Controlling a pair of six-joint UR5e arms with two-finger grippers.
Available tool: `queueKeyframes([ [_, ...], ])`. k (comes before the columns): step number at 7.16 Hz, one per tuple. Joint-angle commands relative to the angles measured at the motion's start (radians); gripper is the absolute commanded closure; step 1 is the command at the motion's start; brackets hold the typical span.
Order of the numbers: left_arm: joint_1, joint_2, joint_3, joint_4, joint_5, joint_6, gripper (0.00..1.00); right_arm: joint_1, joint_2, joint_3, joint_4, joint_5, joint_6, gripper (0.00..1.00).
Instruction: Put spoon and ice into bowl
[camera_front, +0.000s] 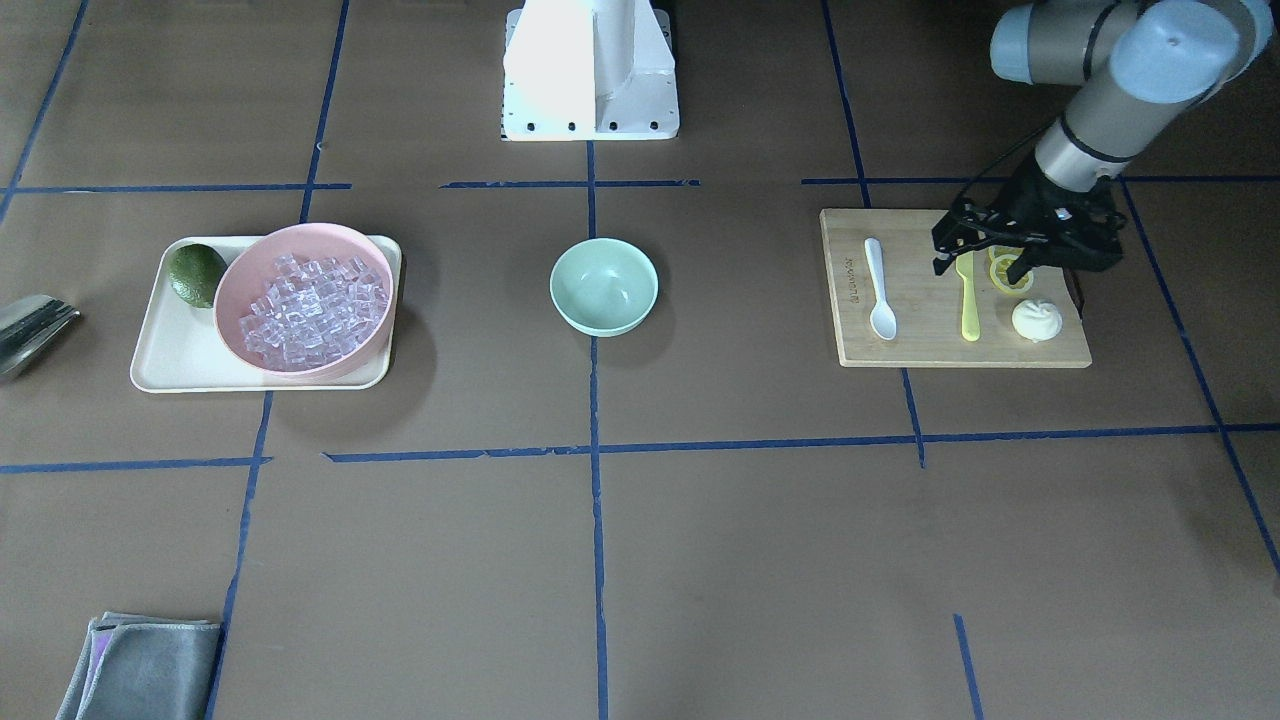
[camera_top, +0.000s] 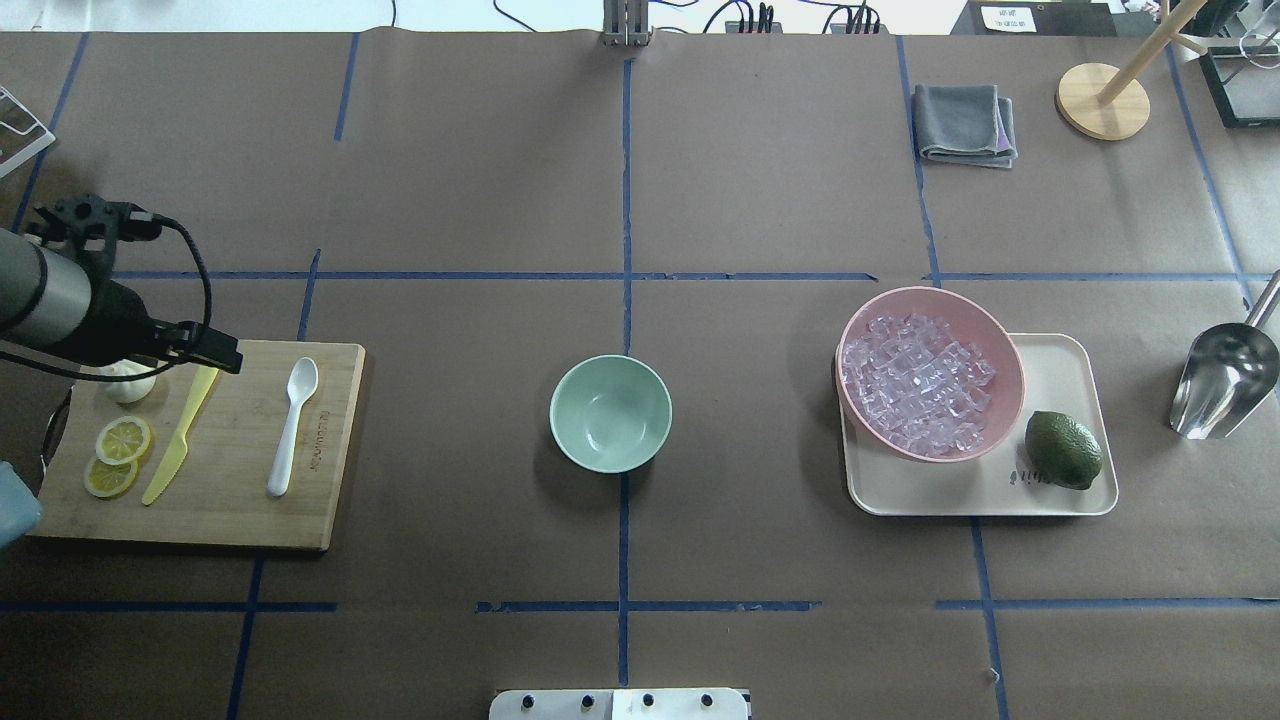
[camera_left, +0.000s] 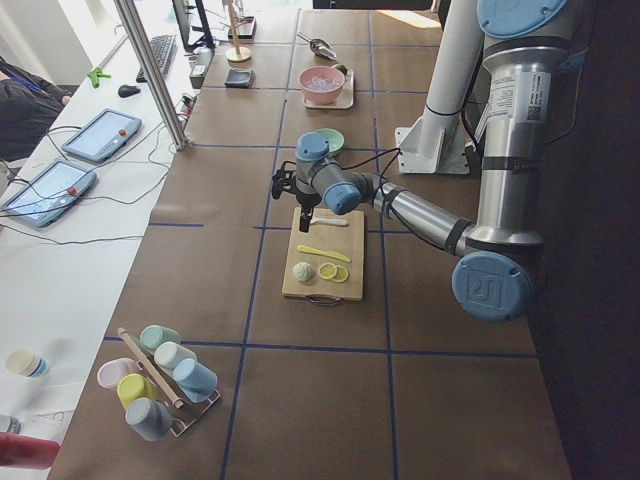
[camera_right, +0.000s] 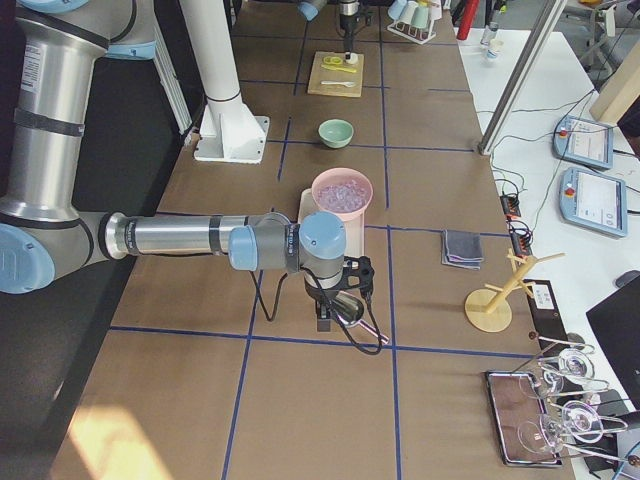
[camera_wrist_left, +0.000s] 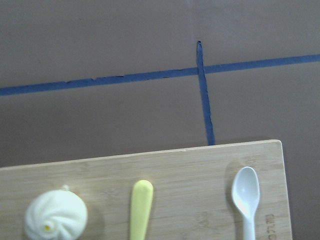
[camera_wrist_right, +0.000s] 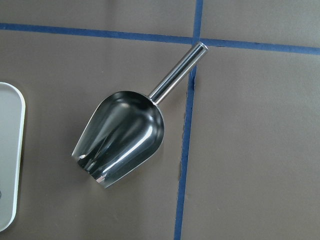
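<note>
The white spoon (camera_front: 880, 290) lies on a wooden cutting board (camera_front: 920, 345), scoop towards the operators' side; it also shows in the overhead view (camera_top: 292, 425) and the left wrist view (camera_wrist_left: 246, 197). My left gripper (camera_front: 980, 268) hovers open and empty over the board's robot-side edge, above the yellow-green knife (camera_front: 968, 300), to the spoon's side. The mint-green bowl (camera_front: 604, 300) stands empty at the table's middle (camera_top: 610, 413). The ice (camera_front: 310, 310) fills a pink bowl (camera_top: 1005, 345). My right gripper (camera_right: 335, 300) hovers open over a metal scoop (camera_wrist_right: 122, 132).
The pink bowl and a lime (camera_top: 1063, 449) sit on a cream tray (camera_top: 1060, 490). The board also holds lemon slices (camera_top: 120, 440) and a white bun (camera_front: 1037, 320). A folded grey cloth (camera_top: 965, 122) and a wooden stand (camera_top: 1103, 100) are at the far side.
</note>
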Motion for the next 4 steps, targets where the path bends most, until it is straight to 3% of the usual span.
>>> queueKeyframes([
  [1,0.125,-0.027,0.032,-0.002,0.103,-0.060,0.00,0.001,0.000,0.000,0.003,0.000,0.001,0.00],
  [4,0.166,-0.073,0.096,-0.002,0.101,-0.060,0.00,0.001,-0.002,-0.002,0.003,0.000,-0.001,0.00],
])
